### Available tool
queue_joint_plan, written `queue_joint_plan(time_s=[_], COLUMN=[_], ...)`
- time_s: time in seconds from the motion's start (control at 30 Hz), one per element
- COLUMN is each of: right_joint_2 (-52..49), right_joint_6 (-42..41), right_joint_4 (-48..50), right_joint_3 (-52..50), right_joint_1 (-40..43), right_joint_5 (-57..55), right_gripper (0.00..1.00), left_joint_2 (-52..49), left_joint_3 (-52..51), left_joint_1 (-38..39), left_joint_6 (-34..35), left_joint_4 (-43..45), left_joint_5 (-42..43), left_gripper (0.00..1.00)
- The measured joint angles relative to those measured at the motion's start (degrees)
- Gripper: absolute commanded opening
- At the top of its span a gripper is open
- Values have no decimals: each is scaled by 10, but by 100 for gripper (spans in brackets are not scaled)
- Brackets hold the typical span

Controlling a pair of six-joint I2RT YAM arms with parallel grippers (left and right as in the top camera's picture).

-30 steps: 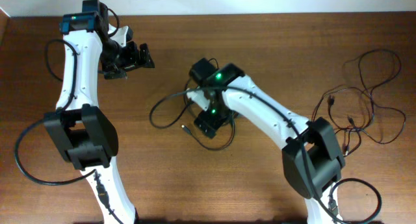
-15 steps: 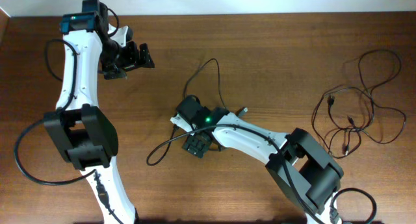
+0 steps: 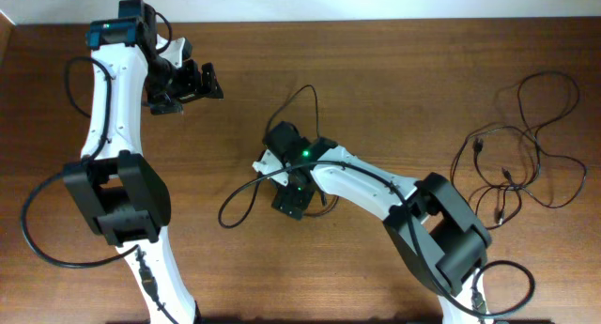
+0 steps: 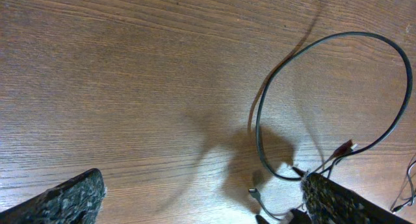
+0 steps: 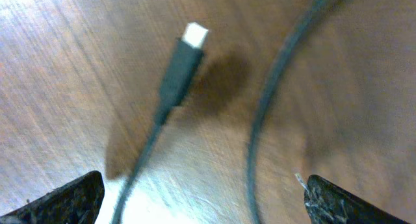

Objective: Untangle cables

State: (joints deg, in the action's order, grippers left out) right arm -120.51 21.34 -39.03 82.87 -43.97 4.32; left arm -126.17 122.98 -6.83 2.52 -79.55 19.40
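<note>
The wooden worktop (image 3: 394,70) fills the background of every view. The left arm (image 3: 108,99) stands along the left side, and the right arm (image 3: 376,188) stretches from the near right corner toward the centre. A tangled bundle of cables (image 3: 512,146) lies near the right edge, well apart from both arms. A loose cable (image 3: 235,194) lies at the centre, with one strand running toward the far edge. The left pincer (image 3: 192,83) is spread wide, holds nothing, and hangs over bare wood at the far left. The right pincer (image 5: 205,198) is spread wide directly above the loose cable. A cord and a plug (image 5: 185,58) lie on the wood between its fingertips, neither of them pinched.
</note>
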Motion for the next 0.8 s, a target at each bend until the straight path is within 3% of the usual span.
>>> queue_joint_plan(time_s=[0.03,0.1,0.13,0.17,0.23,0.27,0.57,0.63,0.8], right_joint_2=[-2,-5,-6,-7,-7,-7,-7,-7,-7], right_joint_6=[1,3,5,7,5,4,-69,-77,-95], right_joint_4=[0,0,-2,-7,-26,-39,-105,-111,-46], right_joint_3=[3,7,8,10,13,14,29,43,49], right_joint_1=[0,0,0,0,0,0,0,0,0], right_joint_5=[6,9,9,10,12,12,34,42,44], right_gripper=[99,84,63,34,10,4,4,12,4], left_joint_2=[0,0,0,0,0,0,0,0,0], left_joint_3=[0,0,0,0,0,0,0,0,0], left_joint_1=[0,0,0,0,0,0,0,0,0], left_joint_6=[0,0,0,0,0,0,0,0,0], left_joint_4=[0,0,0,0,0,0,0,0,0], left_joint_5=[0,0,0,0,0,0,0,0,0], left_gripper=[99,99,99,99,99,99,99,99,99])
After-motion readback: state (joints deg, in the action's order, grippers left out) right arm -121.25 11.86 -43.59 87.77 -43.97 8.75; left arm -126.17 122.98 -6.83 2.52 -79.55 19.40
